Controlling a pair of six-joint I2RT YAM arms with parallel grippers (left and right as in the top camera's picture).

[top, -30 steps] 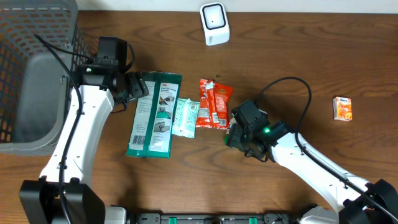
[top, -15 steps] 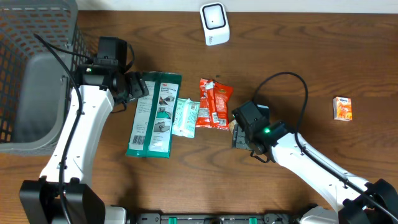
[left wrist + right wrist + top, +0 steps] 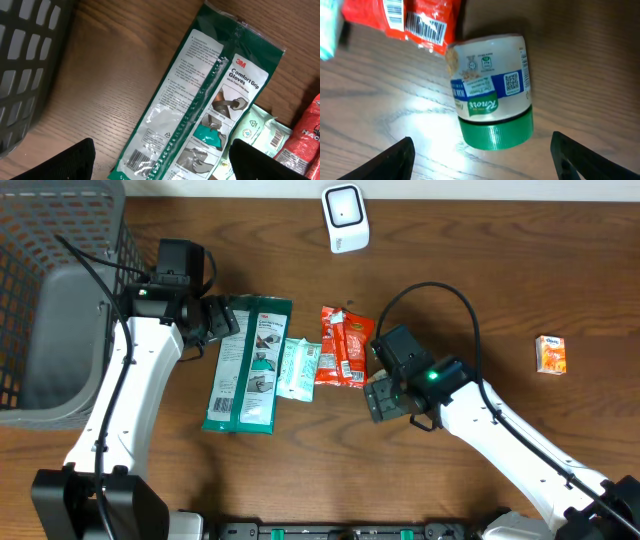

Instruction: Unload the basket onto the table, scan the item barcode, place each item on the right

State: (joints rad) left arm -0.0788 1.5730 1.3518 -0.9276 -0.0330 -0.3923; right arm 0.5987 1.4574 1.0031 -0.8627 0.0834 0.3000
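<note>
Right gripper point(image 3: 481, 142) has shifted and spread wide, holding nothing, and the jar point(image 3: 487, 85) lies on its side on the table point(image 3: 580, 60) just ahead, green lid point(image 3: 496, 134) toward it, well apart from the left arm point(image 3: 130, 380).

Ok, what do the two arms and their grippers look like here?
Both the left arm and right arm have white links with black joints, each with a green light near the wrist. Black cables loop along them. Gripper fingers are black.
</note>
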